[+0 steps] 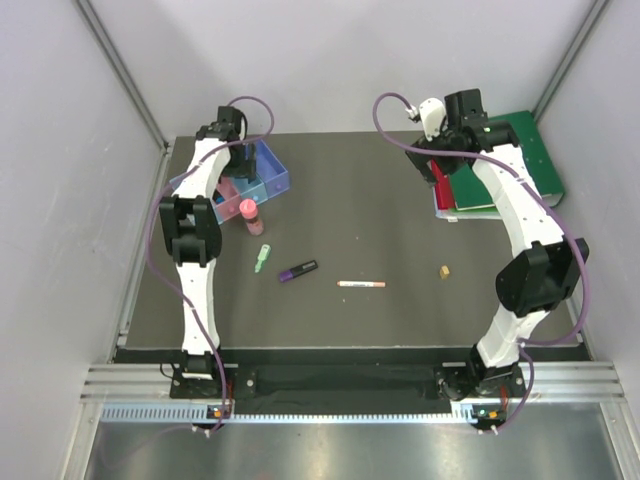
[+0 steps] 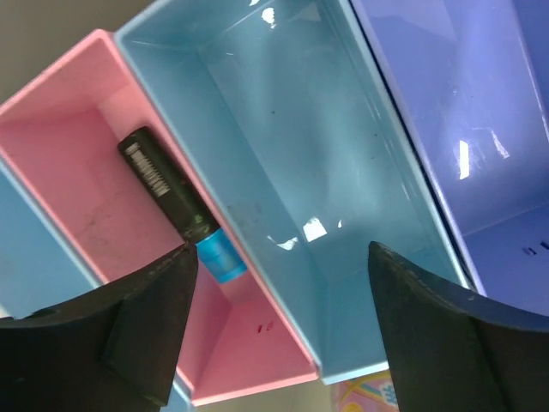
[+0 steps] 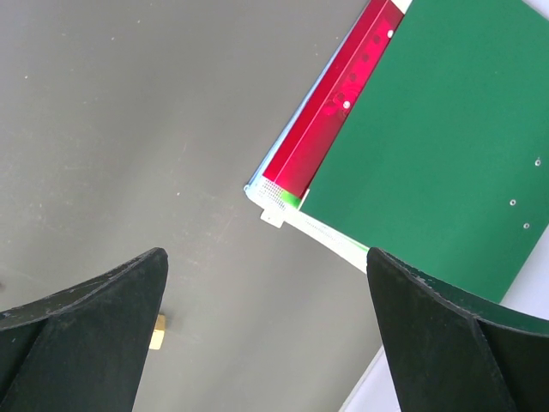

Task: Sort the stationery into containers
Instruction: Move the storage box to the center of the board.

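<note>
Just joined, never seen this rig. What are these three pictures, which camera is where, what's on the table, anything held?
This is a two-armed robot: a left arm and a right arm bolted at the near edge of the table, each ending in a two-finger end effector. The top picture looks down from above and behind them. The other two come from wrist cameras, so the dark shapes at the bottom are each arm's own fingers.

The left end effector is open above a joined row of bins; a dark marker lies in the pink bin. The right end effector is open above the table, beside a green binder and a red folder.

Loose on the table are a pink-capped bottle, a pale green marker, a purple-black highlighter, a thin white-orange pen and a tan nub. Nothing is held.
</note>
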Robot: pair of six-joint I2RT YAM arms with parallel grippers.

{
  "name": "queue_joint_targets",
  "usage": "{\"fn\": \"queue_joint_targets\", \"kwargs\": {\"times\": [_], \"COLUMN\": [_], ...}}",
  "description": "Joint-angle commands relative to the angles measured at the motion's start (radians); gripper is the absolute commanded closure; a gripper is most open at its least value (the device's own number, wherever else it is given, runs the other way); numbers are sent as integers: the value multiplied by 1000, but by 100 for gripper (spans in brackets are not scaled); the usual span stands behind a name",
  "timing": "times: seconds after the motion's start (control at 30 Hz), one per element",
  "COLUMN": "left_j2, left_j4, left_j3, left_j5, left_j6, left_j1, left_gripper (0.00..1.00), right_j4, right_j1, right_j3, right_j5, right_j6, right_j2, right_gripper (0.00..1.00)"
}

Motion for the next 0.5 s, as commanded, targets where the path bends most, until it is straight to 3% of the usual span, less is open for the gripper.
{"fn": "queue_joint_targets", "kwargs": {"times": [0.0,0.37,0.47], "left_j2": [6,3,6], "left_j4": [41,86,87], "left_j3": [29,-42,-48], "left_j5": [24,52,69], "left_j6": [-9,-9,-8], "left_j1": [0,-2,-6], "left_gripper": [22,61,64], "right_j4": [-1,-10,-9], "right_j1": [-8,-9,-11], "right_j3": [35,32,29], "right_j5": [-3,0,-1], "right_j6": [26,23,24], "right_j2": [-29,-41,-45], "right_gripper": [0,0,0]}}
